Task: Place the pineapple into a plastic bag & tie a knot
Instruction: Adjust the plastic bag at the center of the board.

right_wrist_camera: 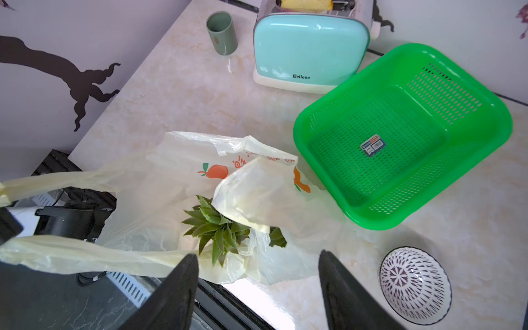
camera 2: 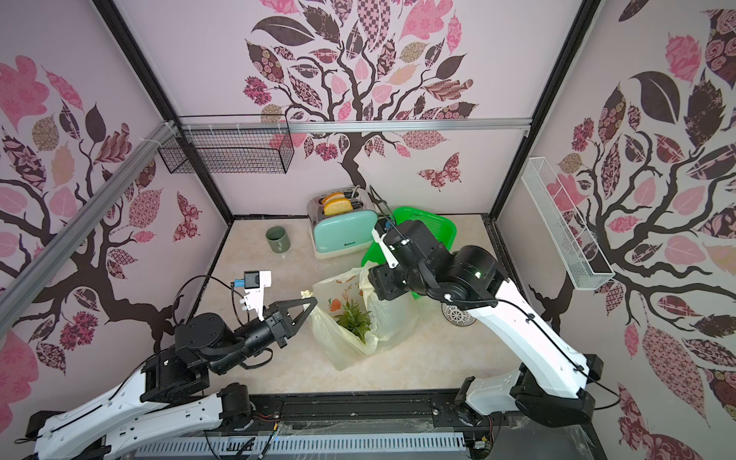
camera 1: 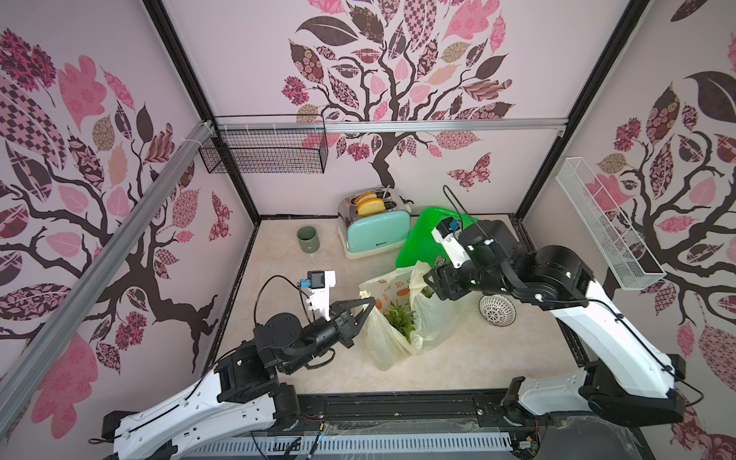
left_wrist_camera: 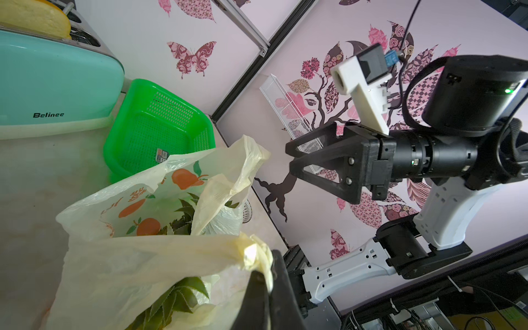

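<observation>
One plastic bag [camera 1: 384, 350] handle clamped in L hand [camera 1: 371, 301]; R hand [right_wrist_camera: 257, 254] apart, near free rim.

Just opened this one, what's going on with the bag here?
The pineapple already sits in the plastic bag, its green crown showing at the open mouth. The left gripper has its jaws shut on one bag handle, holding it up. The right gripper hangs open above the bag, holding nothing. Nothing is tied yet.

pineapple [camera 1: 400, 320] in plastic bag [camera 1: 382, 350], basket [camera 1: 414, 247] behind it (toaster [camera 1: 376, 233] left of that), bowl [camera 1: 497, 310] right of bag
</observation>
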Robot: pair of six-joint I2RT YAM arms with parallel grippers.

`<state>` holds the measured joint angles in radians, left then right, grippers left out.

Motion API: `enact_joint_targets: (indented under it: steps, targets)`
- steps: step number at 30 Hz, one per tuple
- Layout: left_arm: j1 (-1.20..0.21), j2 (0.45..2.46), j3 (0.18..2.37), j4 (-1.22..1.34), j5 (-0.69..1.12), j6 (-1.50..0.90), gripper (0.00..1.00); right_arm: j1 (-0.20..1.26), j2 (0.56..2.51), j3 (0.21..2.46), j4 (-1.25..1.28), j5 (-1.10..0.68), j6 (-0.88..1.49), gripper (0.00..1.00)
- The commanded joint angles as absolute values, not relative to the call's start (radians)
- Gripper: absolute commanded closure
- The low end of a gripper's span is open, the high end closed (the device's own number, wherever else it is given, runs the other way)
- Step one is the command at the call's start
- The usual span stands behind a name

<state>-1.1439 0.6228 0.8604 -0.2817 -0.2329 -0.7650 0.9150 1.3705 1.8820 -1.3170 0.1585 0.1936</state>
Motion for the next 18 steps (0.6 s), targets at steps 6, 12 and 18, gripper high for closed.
enact_joint_targets:
  steps: [6,12,18]
  targets:
    - [-1.141,0.626,0.861,-0.289,-0.243,-0.776,1.0,0.947,1.366,1.748,-1.224,0.085,0.274,0.24]
    - [-1.141,0.632,0.866,-0.287,-0.244,-0.772,1.0,0.988,1.313,1.689,-1.215,0.275,0.35,0.15]
    - [-1.141,0.631,0.871,-0.292,-0.249,-0.77,1.0,1.003,1.248,1.754,-1.316,0.26,0.373,0.04]
